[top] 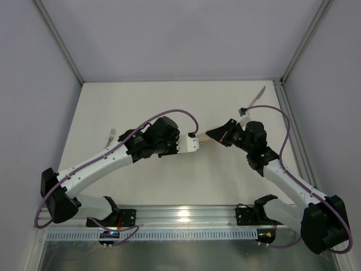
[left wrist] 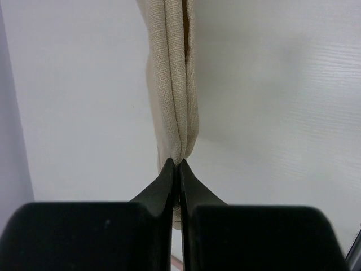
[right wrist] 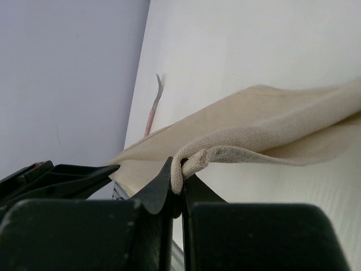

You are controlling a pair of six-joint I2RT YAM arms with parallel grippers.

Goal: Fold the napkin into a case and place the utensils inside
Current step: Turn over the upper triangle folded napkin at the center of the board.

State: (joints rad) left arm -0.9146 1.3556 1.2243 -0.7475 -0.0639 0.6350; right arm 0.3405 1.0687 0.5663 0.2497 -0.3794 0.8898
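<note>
Left gripper [left wrist: 179,165] is pinching shut on one bunched end of the napkin [left wrist: 176,90], which is spanning mid-table toward 3 o'clock. Right gripper [right wrist: 176,172] is clamping its rolled edge. Knife [top: 256,97] is lying at 1 o'clock. Judgement: moving both ends together, taut, should be keeping the layers aligned.

A white table [top: 163,101] is lying inside a booth, its matte top reflecting soft light. Pale lilac walls [top: 169,34] are closing it in at the back and on both sides. Two slanting aluminium posts [top: 56,39] are framing the back corners. A shiny metal rail [top: 186,213] is running along the near edge, catching a bright glare.
</note>
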